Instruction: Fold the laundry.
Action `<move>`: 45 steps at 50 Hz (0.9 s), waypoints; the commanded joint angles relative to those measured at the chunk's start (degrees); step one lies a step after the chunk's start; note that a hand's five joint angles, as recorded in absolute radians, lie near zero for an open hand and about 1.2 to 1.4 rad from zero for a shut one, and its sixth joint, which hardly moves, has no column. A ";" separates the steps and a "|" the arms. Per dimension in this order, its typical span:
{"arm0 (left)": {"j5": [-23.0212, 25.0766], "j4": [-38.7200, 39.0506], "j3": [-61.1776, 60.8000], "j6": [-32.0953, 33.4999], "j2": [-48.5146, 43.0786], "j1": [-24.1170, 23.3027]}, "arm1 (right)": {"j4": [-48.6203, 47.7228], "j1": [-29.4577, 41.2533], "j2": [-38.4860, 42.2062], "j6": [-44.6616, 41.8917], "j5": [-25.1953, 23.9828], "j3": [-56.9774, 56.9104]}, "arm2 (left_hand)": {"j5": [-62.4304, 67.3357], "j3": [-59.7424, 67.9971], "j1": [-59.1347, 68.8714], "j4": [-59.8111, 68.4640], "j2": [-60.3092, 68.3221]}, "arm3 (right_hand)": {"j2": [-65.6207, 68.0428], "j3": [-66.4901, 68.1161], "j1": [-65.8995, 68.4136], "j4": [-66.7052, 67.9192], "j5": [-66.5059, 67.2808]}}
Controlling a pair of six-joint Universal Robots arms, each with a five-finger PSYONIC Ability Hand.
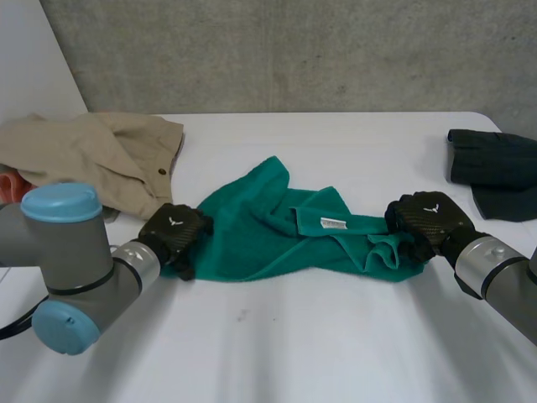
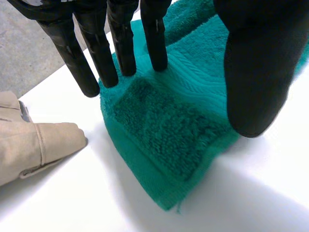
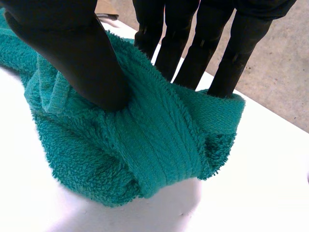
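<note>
A teal towel point(image 1: 277, 227) lies crumpled across the middle of the white table point(image 1: 277, 344), a white label showing on it. My left hand point(image 1: 174, 231) rests at the towel's left corner. In the left wrist view its fingers point(image 2: 120, 43) are straight, with tips down on the towel point(image 2: 169, 130), and the thumb stands apart above the flat corner. My right hand point(image 1: 428, 218) is at the towel's right end. There its thumb point(image 3: 82, 63) and fingers pinch a bunched fold of towel point(image 3: 145, 145) between them.
A beige garment point(image 1: 92, 155) lies heaped at the back left, its edge point(image 2: 29, 140) close beside my left hand. A dark folded garment point(image 1: 495, 168) sits at the back right. Something orange point(image 1: 7, 185) peeks out at the far left.
</note>
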 commanded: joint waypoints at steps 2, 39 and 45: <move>0.29 1.65 -2.48 0.07 1.61 0.22 | -0.06 0.06 0.00 -0.05 -0.32 0.15 | 1.68 0.70 1.35 1.44 1.03 | 12.87 12.03 17.60 11.54 15.52; -0.07 6.75 7.98 3.59 -8.58 -0.30 | -0.06 -0.64 0.00 -0.23 -1.02 0.85 | 23.88 22.89 23.55 23.64 23.23 | 12.87 12.03 17.60 11.54 15.52; -0.07 6.49 10.35 3.33 -9.02 -0.65 | -0.14 -0.82 0.00 -0.23 -1.02 0.41 | 51.23 50.24 50.90 50.99 50.58 | 12.87 12.03 17.60 11.54 15.52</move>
